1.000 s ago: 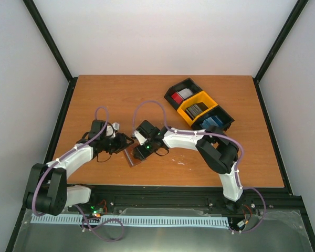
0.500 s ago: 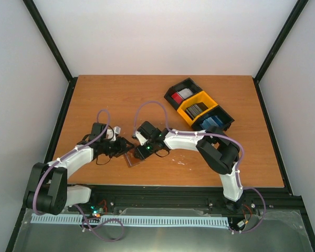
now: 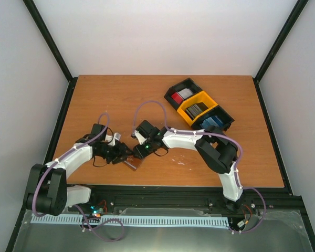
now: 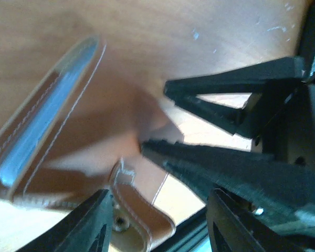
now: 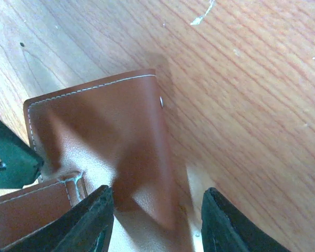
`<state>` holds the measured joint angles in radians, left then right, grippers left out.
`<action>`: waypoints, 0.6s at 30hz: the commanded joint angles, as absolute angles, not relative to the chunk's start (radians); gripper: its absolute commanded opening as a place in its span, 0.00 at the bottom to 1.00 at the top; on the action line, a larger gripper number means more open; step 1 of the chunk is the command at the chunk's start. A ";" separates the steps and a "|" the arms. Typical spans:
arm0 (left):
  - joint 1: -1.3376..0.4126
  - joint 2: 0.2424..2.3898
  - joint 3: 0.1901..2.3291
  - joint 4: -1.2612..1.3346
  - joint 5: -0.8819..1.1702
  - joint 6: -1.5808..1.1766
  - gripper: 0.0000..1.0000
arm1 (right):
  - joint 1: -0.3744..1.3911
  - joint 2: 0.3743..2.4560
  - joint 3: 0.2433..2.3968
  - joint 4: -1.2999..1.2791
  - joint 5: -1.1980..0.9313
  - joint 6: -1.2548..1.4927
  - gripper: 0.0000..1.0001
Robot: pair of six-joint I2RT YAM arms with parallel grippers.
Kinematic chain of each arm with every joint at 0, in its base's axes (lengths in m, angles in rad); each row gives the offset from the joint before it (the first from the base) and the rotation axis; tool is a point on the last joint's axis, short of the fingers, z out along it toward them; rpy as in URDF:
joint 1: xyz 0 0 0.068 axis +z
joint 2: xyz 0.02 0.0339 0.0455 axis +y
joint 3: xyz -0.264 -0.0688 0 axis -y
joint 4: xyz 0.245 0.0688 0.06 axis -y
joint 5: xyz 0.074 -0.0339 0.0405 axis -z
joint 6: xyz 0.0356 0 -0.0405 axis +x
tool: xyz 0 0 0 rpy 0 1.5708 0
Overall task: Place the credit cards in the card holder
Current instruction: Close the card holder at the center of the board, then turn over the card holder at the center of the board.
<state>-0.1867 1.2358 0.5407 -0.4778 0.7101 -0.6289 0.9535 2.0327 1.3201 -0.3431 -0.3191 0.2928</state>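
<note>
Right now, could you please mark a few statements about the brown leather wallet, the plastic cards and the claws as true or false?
1. The brown leather bifold wallet lies on the wooden table. True.
2. The dark grey plastic cards sit in the yellow middle compartment of the black-and-yellow three-compartment tray. True.
3. The right claw grips a blue card. False: its jaws stand open over the wallet and hold nothing.
4. The tray stands on the left half of the table. False: it stands on the right half, towards the far edge.
</note>
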 commanded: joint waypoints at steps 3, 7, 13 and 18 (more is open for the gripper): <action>-0.184 1.246 0.600 -0.703 0.693 -0.625 0.55 | 0.948 2.118 1.344 -0.438 -0.320 0.298 0.47; -0.184 1.240 0.629 -0.735 0.649 -0.623 0.56 | 0.949 2.136 1.357 -0.458 -0.353 0.267 0.47; -0.184 1.225 0.619 -0.593 0.645 -0.617 0.53 | 0.949 2.144 1.349 -0.476 -0.369 0.237 0.47; -0.184 1.212 0.570 -0.496 0.689 -0.628 0.54 | 0.950 2.152 1.350 -0.484 -0.373 0.241 0.47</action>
<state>-0.1867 1.2285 0.5865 -0.5968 0.6556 -0.6254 0.9428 2.0754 1.3781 -0.3740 -0.3779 0.2497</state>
